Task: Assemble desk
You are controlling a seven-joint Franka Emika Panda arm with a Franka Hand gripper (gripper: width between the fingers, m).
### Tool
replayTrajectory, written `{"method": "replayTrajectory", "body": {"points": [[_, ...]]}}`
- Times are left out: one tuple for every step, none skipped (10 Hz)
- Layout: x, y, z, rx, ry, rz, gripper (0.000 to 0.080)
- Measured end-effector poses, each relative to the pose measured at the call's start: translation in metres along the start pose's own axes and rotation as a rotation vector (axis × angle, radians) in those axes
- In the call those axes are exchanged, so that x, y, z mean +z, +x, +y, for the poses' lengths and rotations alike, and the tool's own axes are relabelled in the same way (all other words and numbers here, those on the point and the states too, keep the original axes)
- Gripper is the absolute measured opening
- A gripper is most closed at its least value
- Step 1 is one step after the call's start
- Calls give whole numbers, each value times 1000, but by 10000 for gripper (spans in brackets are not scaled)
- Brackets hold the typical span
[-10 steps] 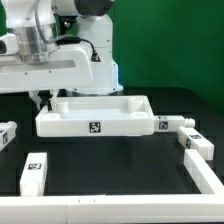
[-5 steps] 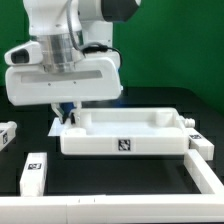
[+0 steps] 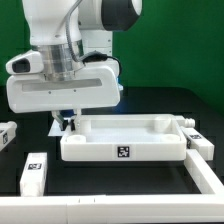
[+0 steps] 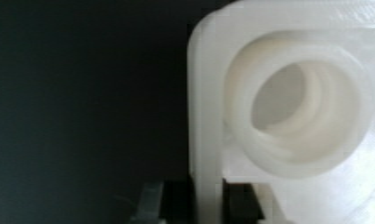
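Tabletop nearer the exterior view's right, beside leg; jaws tight on its rim.

White tabletop with black-and-white square tag; white leg tagged likewise; black bench; green backdrop; white arm.

Black table, green backdrop behind it.

At the tabletop's corner on the exterior view's left, the jaws show below the arm's housing. Beyond that corner a leg is cut by the picture's edge. The tabletop's tag is too small to read. In the wrist view the tabletop is blurred and cropped, and the jaws are only dark stubs astride its wall.
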State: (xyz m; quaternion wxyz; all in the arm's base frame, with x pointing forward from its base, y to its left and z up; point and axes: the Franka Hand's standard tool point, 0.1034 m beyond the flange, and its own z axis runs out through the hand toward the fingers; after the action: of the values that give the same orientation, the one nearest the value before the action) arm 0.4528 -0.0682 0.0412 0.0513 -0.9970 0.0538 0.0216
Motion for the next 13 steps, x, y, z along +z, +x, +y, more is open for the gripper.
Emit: {"method": "replayTrajectory", "body": {"points": [[1, 16, -9, -7, 1, 12, 52], [6, 32, -13, -40, 1, 25, 52], [10, 41, -11, -70, 1, 30, 52], [10, 40, -11, -69, 1, 28, 52], [10, 39, -11, -70, 1, 27, 52], [10, 39, -11, -70, 1, 27, 52], [10, 39, -11, -70, 1, 26, 52], [12, 40, -11, -64, 3, 21, 52], [16, 50, -12, -52, 12, 4, 54], [14, 68, -14, -57, 18, 11, 54], [14, 79, -18, -65, 19, 23, 54], [15, 86, -26, -76, 19, 29, 54], [17, 90, -30, -86, 20, 31, 54]]}}
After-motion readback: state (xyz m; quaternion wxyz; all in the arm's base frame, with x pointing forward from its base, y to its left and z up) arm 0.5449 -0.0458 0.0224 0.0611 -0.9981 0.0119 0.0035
